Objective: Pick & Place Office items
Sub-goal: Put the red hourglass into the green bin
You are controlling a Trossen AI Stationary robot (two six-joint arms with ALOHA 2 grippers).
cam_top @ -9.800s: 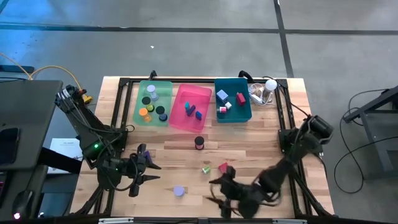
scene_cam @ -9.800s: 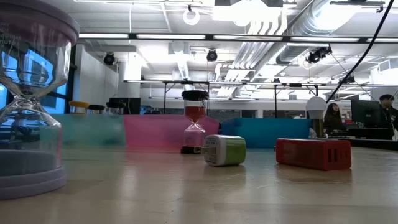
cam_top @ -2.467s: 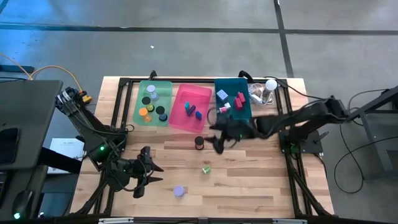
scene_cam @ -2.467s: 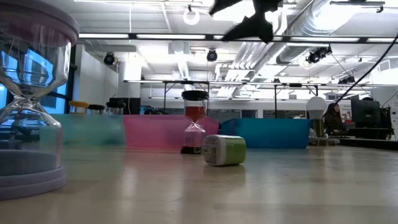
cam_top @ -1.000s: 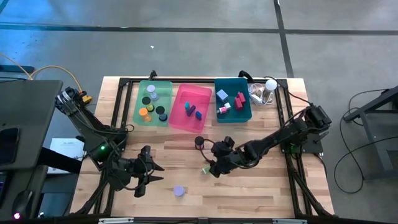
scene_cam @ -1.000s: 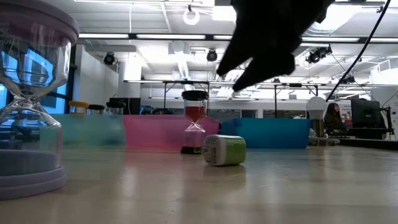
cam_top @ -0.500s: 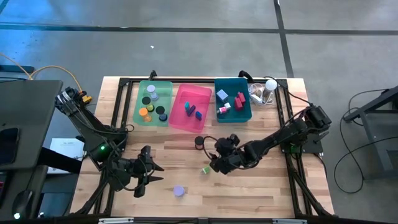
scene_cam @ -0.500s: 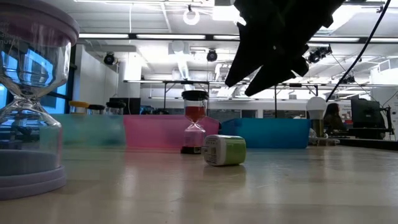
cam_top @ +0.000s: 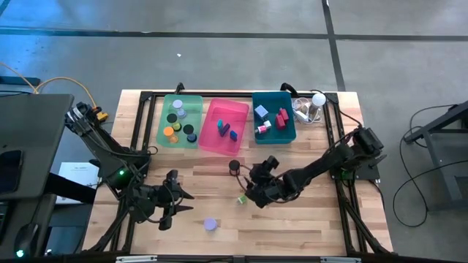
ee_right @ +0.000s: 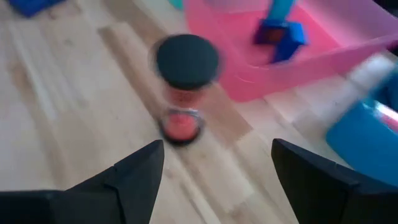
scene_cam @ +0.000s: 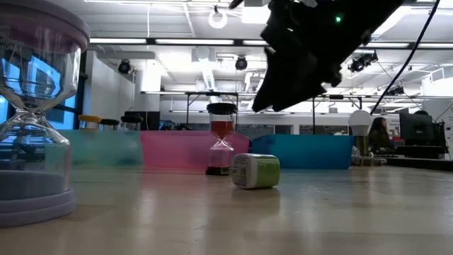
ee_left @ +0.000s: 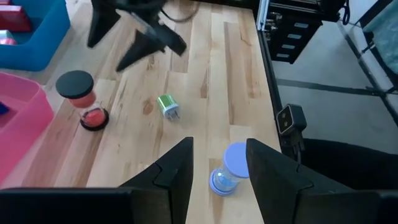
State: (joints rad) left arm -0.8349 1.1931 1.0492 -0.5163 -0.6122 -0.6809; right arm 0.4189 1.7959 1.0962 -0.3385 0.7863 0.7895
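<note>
A small hourglass with a black top and red sand [cam_top: 234, 167] [ee_right: 185, 87] stands upright on its base on the wooden table, just in front of the pink bin [cam_top: 224, 126]. A green block [cam_top: 240, 198] [scene_cam: 255, 171] lies on the table nearby. A lavender hourglass [cam_top: 210, 224] [ee_left: 231, 168] stands near the front edge. My right gripper [cam_top: 248, 190] [ee_right: 217, 186] hangs open above the table between the green block and the black-topped hourglass, which shows ahead between its fingers, untouched. My left gripper [cam_top: 180, 201] [ee_left: 217, 177] waits open at the front left, empty.
Green [cam_top: 180, 119], pink and teal [cam_top: 273, 117] bins with small pieces inside stand in a row along the far side. A white ball-topped clear gadget [cam_top: 314, 104] sits at the far right corner. A black metal frame [cam_top: 333, 139] borders the table.
My right gripper has sunk a little toward the table beside the green block and has turned at the wrist, now facing the black-topped hourglass. Its fingers have stayed open. The red block has gone from the table into the teal bin; no other item on the table has moved.
</note>
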